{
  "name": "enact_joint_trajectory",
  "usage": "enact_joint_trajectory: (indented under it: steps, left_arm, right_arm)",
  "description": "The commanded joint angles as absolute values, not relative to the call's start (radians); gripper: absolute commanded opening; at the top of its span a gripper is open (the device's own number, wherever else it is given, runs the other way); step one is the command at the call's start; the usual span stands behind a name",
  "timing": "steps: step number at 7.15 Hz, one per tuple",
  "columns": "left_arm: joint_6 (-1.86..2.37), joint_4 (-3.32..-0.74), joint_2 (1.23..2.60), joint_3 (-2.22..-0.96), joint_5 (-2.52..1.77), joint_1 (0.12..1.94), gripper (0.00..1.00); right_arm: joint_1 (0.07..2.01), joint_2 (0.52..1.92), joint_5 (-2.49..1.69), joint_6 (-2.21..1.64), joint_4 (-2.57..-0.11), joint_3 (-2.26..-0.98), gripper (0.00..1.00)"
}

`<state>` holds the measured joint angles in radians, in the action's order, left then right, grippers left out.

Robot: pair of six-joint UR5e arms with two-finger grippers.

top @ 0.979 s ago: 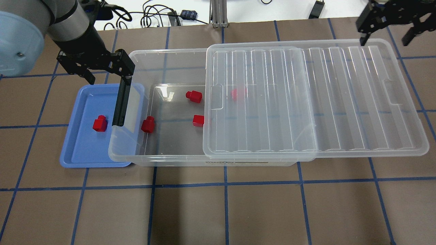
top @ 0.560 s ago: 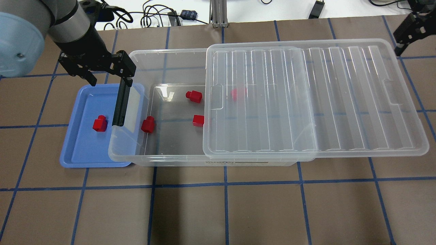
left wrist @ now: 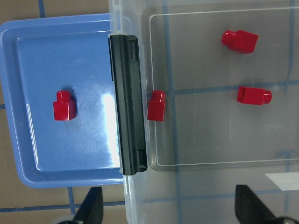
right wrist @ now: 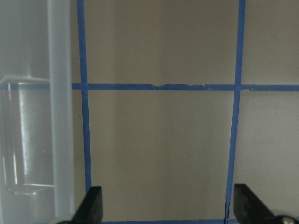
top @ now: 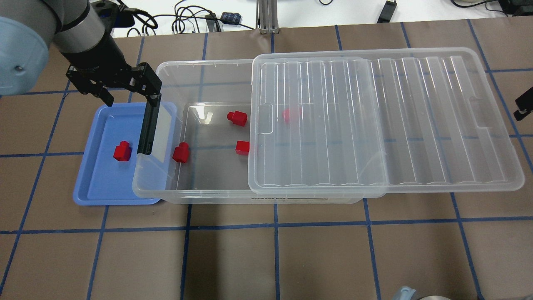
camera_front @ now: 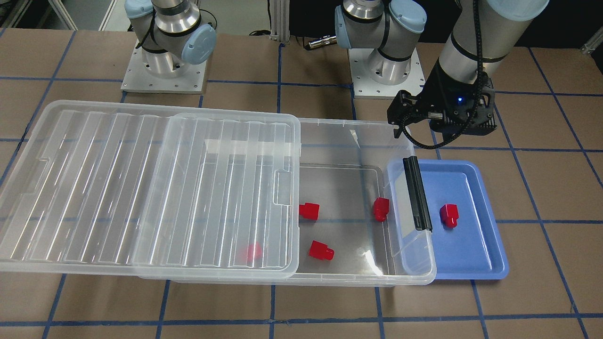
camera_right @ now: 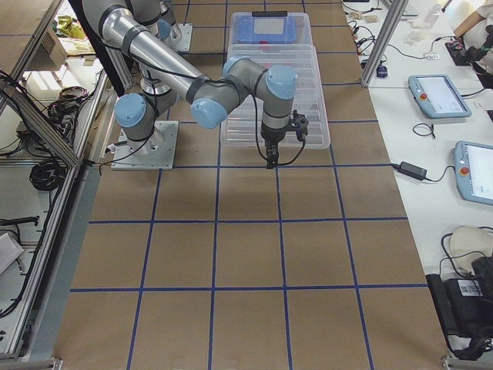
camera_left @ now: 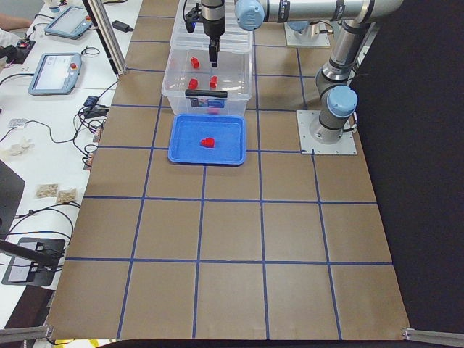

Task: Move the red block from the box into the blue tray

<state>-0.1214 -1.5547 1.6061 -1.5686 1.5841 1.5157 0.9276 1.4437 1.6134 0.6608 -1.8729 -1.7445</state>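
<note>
One red block (top: 122,151) lies in the blue tray (top: 104,183); it also shows in the left wrist view (left wrist: 64,105). The clear box (top: 208,196) overlaps the tray's right side, with its black latch bar (top: 149,125) at that end. Its lid (top: 374,121) is slid to the right. Three red blocks (top: 181,152) (top: 237,118) (top: 242,147) lie in the open part, and one more (top: 291,114) lies under the lid. My left gripper (top: 130,95) is open and empty above the tray's far edge. My right gripper (right wrist: 170,207) is open and empty over bare table beside the lid's end (right wrist: 60,116).
Brown table with blue grid tape. Both arm bases (camera_front: 162,61) (camera_front: 381,66) stand at the robot's side. Cables (top: 187,21) lie beyond the table's far edge. My right gripper shows only as a sliver at the overhead view's right edge (top: 522,108).
My right gripper has swung from the lid's far right corner out past the lid's right end, nearly leaving the overhead view. My left gripper shifted slightly left. The blocks have not moved.
</note>
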Motion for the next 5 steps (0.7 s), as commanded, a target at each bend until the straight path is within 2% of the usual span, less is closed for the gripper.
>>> enact_joint_trajectory:
  steps: [1,5]
  left_arm:
    - [-0.123,-1.555,1.606,-1.569,1.586,1.514,1.00]
    - [-0.123,-1.552,1.606,-1.568,1.586,1.514,1.00]
  right_arm:
    - [0.922,1.439,1.612,0.664,-1.902,-1.781,1.00]
    - [0.934,1.437,1.608,0.646,-1.896,-1.779,1.00]
